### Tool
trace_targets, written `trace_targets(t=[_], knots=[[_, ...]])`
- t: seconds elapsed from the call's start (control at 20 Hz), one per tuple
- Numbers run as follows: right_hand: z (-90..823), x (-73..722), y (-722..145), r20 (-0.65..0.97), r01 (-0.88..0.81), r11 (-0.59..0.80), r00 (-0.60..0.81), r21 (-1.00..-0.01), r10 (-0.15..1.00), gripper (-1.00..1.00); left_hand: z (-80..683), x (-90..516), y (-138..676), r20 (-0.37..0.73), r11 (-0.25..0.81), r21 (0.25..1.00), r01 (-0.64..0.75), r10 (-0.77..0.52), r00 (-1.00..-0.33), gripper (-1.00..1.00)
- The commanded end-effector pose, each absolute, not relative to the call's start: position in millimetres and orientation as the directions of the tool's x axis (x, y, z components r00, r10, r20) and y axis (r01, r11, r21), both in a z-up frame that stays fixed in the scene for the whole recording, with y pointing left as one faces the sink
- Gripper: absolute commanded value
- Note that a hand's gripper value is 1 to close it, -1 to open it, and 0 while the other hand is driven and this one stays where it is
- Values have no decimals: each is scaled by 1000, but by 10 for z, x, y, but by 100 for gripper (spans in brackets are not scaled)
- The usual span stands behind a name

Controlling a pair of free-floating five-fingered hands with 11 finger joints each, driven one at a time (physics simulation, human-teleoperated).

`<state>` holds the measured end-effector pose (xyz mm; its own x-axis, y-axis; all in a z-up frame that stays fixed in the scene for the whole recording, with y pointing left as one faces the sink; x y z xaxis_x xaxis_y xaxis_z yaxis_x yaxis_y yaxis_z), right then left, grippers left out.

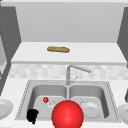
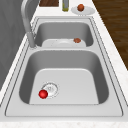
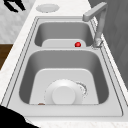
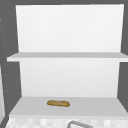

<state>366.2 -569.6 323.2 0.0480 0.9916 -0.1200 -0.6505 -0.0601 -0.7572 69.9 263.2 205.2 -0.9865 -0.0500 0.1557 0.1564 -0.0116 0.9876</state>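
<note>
Front view, going from left to right about the sink [image 1: 45,81]: a left plate [image 1: 3,107] lies on the counter just left of the sink. The left hand [image 1: 32,115] hangs over the front left corner of the sink. In the right side view its fingers [image 3: 15,5] seem spread and relaxed, and they hold nothing. The thing nearest to it is a small red ball [image 1: 45,99], which lies on the floor of the sink's left basin, touching the drain [image 1: 51,103].

A big sphere [image 1: 67,114], also red, stands before the middle of the sink's front rim. The tap [image 1: 68,73] rises behind the sink's divider. A basin plate [image 1: 91,109] lies flat in the right basin, and a right plate [image 1: 123,112] is on the counter just right of the sink. Bread [image 1: 58,49] lies on the shelf above the sink.

The right hand [image 3: 11,118] shows at the sink's near front corner in the right side view; its pose I cannot tell.

The ball is, I judge, light, hard and smooth, so it will roll easily on the steel. It is best pinched across its middle from above
</note>
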Motion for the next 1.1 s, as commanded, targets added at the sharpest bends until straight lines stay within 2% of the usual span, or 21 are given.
trace_targets(t=[0.0, 0.6, 0.65, 1.05], knots=[[3184, 3687, -5696, -121, -671, -60, 45, -739, 992, -100, 2052, 699, 2632, 156, -12, 988, 156, -50, -987, 0], [3063, 3689, -5685, -130, -657, -68, 46, -751, 990, -100, 2052, 699, 2632, 156, -12, 988, 156, -50, -987, 0], [3064, 3686, -5684, -130, -653, -69, 47, -754, 990, 100, 2052, 699, 2632, 156, -12, 988, 156, -50, -987, 0], [3146, 3755, -5654, -146, -513, -99, 51, -852, 988, 100, 2052, 699, 2632, 156, -12, 988, 156, -50, -987, 0]])
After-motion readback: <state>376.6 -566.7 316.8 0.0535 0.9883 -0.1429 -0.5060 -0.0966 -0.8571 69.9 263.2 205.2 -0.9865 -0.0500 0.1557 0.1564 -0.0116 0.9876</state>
